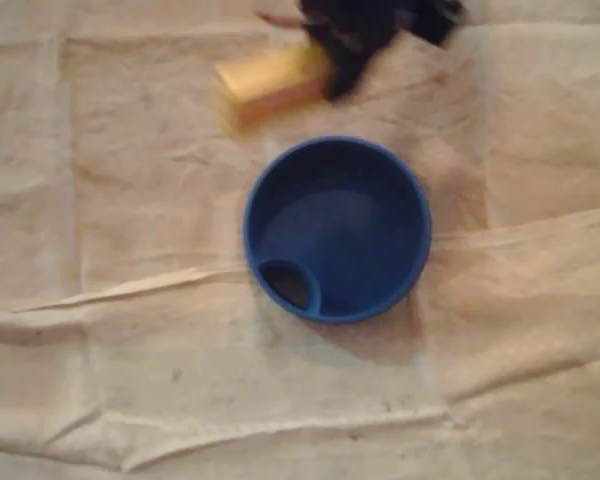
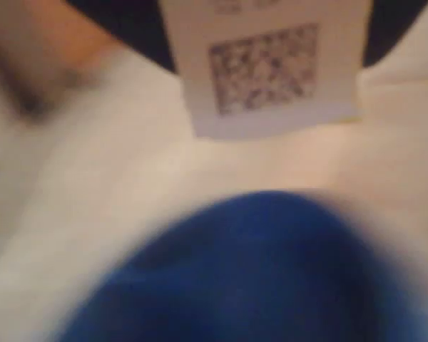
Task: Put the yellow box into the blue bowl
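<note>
The box (image 1: 270, 78) sits near the top edge of the overhead view, above the bowl (image 1: 250, 225) and clear of its rim, with a strip of wrinkled cloth (image 1: 130, 200) on the worktop showing between them. Its long axis runs roughly left to right, the right end tipped slightly upward in the picture, and that right end disappears under the dark end effector (image 1: 345, 60), which reaches in from the top edge. The box is smeared and a dim shadow lies along its lower side, so it may be off the cloth, though this is not certain. In the wrist view a pale label with a square code (image 2: 267, 71) hangs close at the top centre between dark shapes, and the bowl (image 2: 257, 271) fills the lower part as a blue blur. From this the end effector seems closed around the box's right end; the jaws themselves are too dark and blurred to show how wide they stand. The bowl looks empty, with a small pocket (image 1: 290, 285) at its lower-left rim. The move ahead turns on one relation: the bowl lies directly below the held end in the overhead view, so most of the box trails to the left of the grip and should be carried far enough over the rim before release.
</note>
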